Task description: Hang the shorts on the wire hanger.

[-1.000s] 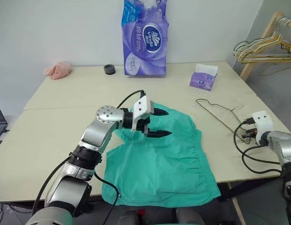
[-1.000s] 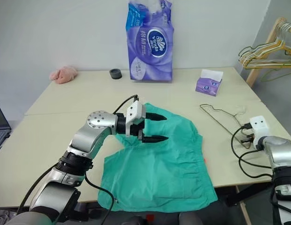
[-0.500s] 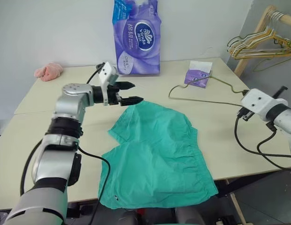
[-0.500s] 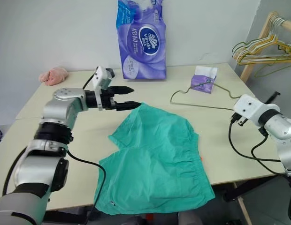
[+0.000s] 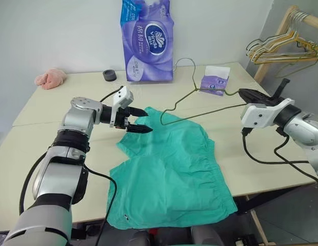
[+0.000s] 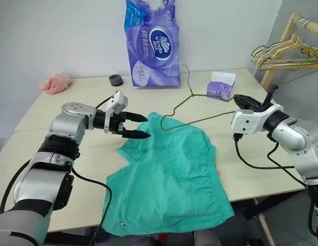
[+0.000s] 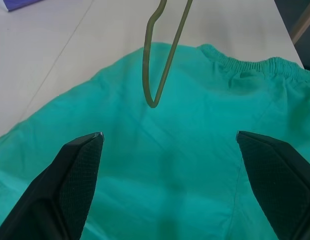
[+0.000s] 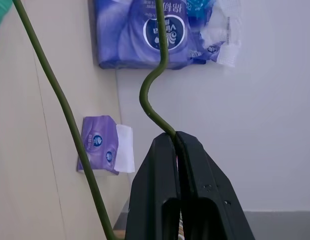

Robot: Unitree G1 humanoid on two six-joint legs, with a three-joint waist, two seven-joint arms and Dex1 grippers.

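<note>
The pale beige worktop [image 5: 56,154] carries everything, ordered here from largest to smallest. The teal-green shorts [image 5: 169,174] lie spread flat on its near middle, with the near hem hanging slightly over the front edge and the gathered waistband toward the robot's right. At the back of the worktop a tall purple tissue pack [image 5: 147,41] stands upright against the wall.

The wire hanger [image 5: 200,100] is lifted off the worktop and tilted, its curved hook up near the tissue pack and one narrow end of its triangle just above the far edge of the shorts. The right gripper [image 8: 176,137] is clamped tight on the wire at the other end of the triangle, its black fingers [image 8: 202,195] pressed together. The left gripper [image 5: 140,121] hovers over the far left corner of the shorts with its fingers spread wide and nothing between them; in the left wrist view the hanger's end hangs ahead of it over the fabric.

A small purple tissue box [image 5: 215,82] sits behind the hanger. A pink cloth [image 5: 50,78] lies at the far left corner, with a small black ring [image 5: 110,76] beside it.
</note>
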